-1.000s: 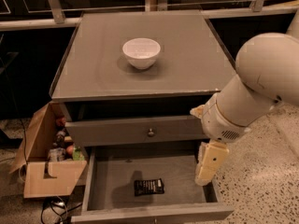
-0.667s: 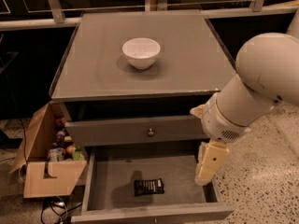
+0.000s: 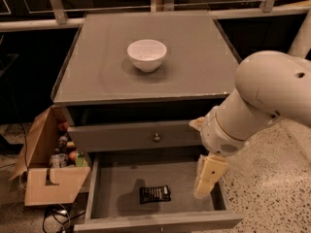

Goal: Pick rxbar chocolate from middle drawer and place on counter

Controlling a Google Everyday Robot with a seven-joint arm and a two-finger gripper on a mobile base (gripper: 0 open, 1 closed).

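Note:
The rxbar chocolate [image 3: 155, 193] is a black flat bar lying on the floor of the open middle drawer [image 3: 116, 188], near its front middle. My gripper [image 3: 208, 177] hangs from the white arm [image 3: 257, 101] over the drawer's right side, pointing down, to the right of the bar and apart from it. It holds nothing that I can see. The grey counter [image 3: 194, 57] on top of the cabinet carries a white bowl [image 3: 146, 54].
A shut drawer front with a small round knob [image 3: 156, 138] sits above the open drawer. An open cardboard box [image 3: 48, 169] with bottles and cans stands on the floor at the left. Speckled floor lies to the right.
My arm and gripper have shifted a little down and to the left, closer over the drawer's right side. The bar and the bowl have not moved.

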